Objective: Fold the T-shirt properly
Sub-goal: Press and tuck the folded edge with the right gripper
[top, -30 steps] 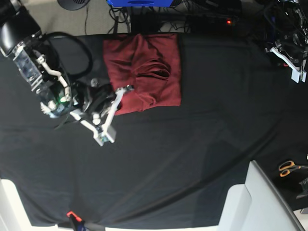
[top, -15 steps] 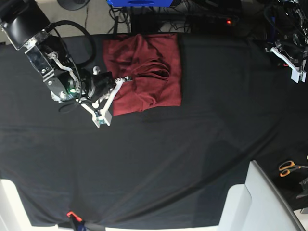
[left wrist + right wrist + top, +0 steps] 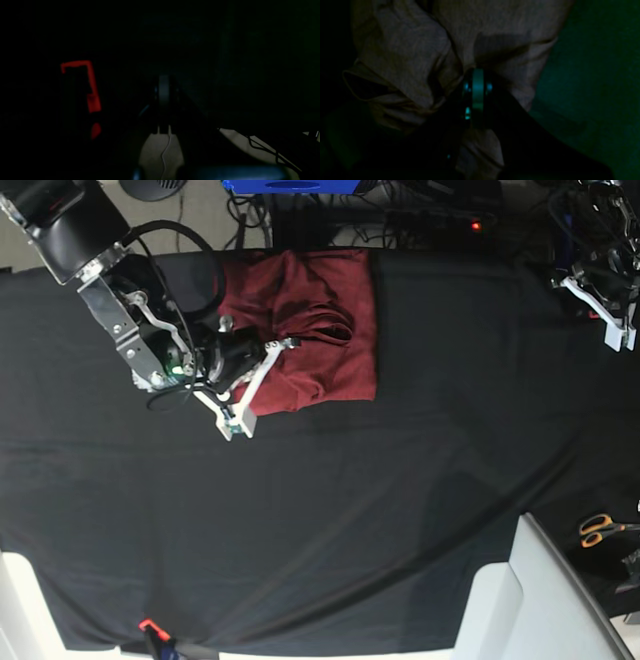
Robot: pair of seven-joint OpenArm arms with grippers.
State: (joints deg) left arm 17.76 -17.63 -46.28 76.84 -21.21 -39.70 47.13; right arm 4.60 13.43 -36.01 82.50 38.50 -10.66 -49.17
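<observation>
Left wrist view: mostly dark; left end effector [image 3: 163, 100] is seen clenched on nothing, parked off the cloth.

Right wrist view: right end effector [image 3: 477, 95] is clenched, pressed into a fabric ridge.

Base view: soft brick-red knit T-shirt [image 3: 320, 330] is laid part-folded at the black-covered worktop's [image 3: 400, 510] far edge. Judged mid-fold; flattening is needed next.

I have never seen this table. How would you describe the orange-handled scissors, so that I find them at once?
Start from the black table cover that fills the base view, and follow it to that view's right edge, low down. There, just right of a pale grey slanted panel, lie the scissors. Their orange handles set them apart: everything close to them is black or grey.
</observation>
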